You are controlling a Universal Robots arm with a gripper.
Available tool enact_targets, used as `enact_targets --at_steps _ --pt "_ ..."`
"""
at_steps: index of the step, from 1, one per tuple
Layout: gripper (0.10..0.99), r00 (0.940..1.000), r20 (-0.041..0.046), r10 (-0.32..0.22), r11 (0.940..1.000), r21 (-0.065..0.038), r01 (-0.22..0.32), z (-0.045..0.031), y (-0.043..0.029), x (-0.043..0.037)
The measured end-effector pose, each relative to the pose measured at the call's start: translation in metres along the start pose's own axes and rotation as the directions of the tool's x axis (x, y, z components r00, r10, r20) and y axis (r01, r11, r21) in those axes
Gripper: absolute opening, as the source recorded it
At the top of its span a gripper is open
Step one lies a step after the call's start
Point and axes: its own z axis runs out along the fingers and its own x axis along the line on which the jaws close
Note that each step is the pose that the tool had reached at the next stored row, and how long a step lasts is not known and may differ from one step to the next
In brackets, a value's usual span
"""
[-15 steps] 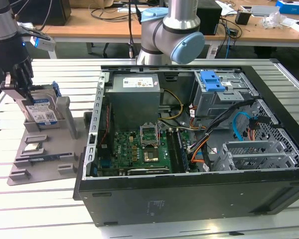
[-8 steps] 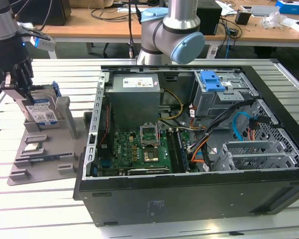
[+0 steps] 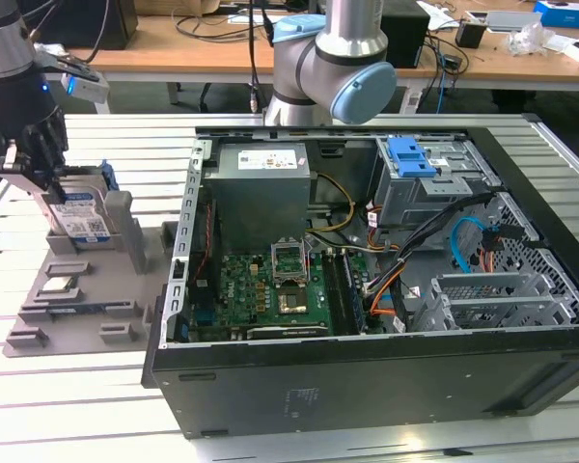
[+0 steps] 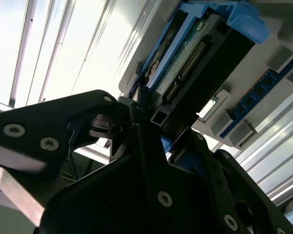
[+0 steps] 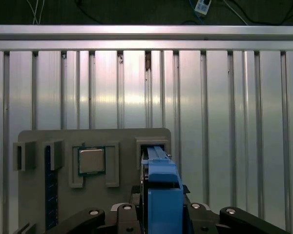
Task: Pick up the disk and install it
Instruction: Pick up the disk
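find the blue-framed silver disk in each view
Exterior view: flat silver metal disk in blue plastic bracket, upright at the exterior view's left.
First wrist view: disk edge-on, blue bracket foremost.
Second wrist view: disk's connector edge, close up.
Shared landmark: grey plastic tray holding it.

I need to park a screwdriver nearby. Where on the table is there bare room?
Bare table lies in front of the grey tray, to the exterior view's left of the computer case, and behind the tray up to the table's far edge. Crowded: the tray's back, where the tool is at the disk, and inside the case.
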Motion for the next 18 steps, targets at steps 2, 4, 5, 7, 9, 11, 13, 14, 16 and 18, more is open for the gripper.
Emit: enact_targets --at_steps 2,4,5,7,9,11,13,14,16,18 --pt "0.369 0.9998 -0.0009 -0.019 0.9998 0.0 0.019 0.0 0.0 0.0001" --pt "0.369 0.999 -0.0019 -0.044 0.999 -0.001 0.044 -0.0001 0.0 0.0001" --pt "0.369 0.999 -0.002 -0.044 0.999 -0.001 0.044 0.0 0.0001 0.0001" --pt "0.369 0.999 -0.002 -0.044 0.999 -0.001 0.044 0.0 0.0001 0.0" --pt "0.369 0.999 -0.002 -0.044 0.999 -0.001 0.044 0.0 0.0001 0.0" --pt "0.369 0.9998 -0.0024 -0.022 0.9998 0.0 0.022 0.0 0.0002 0.0" --pt "0.369 1.0 -0.0018 -0.006 1.0 0.0 0.006 0.0 0.0002 -0.0001" --pt "0.369 1.0 -0.0017 -0.006 1.0 0.0 0.006 0.0 0.0002 0.0" --pt "0.369 1.0 -0.0016 -0.006 1.0 0.0 0.006 0.0 0.0002 0.0" --pt "0.369 1.0 -0.0016 -0.005 1.0 0.0 0.005 0.0 0.0002 0.0"
